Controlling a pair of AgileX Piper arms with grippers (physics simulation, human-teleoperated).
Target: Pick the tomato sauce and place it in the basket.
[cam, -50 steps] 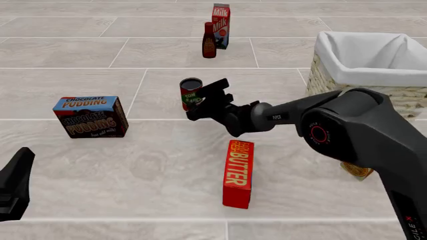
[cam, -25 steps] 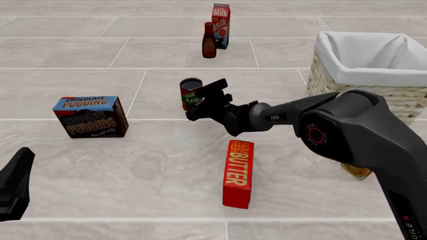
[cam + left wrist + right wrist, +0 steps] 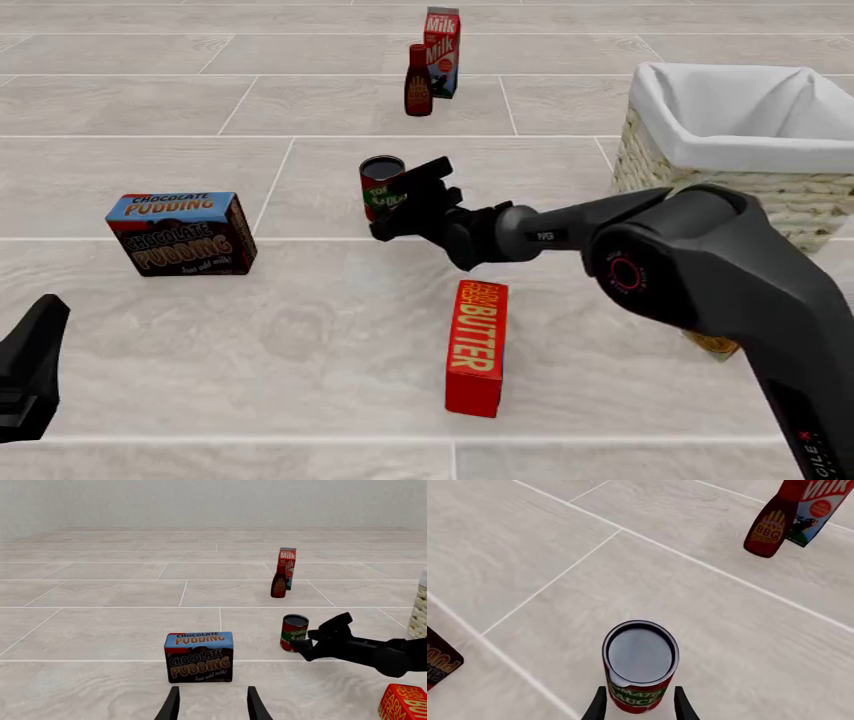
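On the tiled table [image 3: 267, 330], the right pincer [image 3: 640, 707] (spread) flanks the tomato sauce [image 3: 639, 667], seen only wrist-side.

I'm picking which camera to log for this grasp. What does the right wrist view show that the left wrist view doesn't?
Only the right wrist view shows the tomato sauce's dark top up close, with the right gripper open around the can. Only the left wrist view shows the butter box and open left gripper. Both show the can, BBQ bottle and milk carton.
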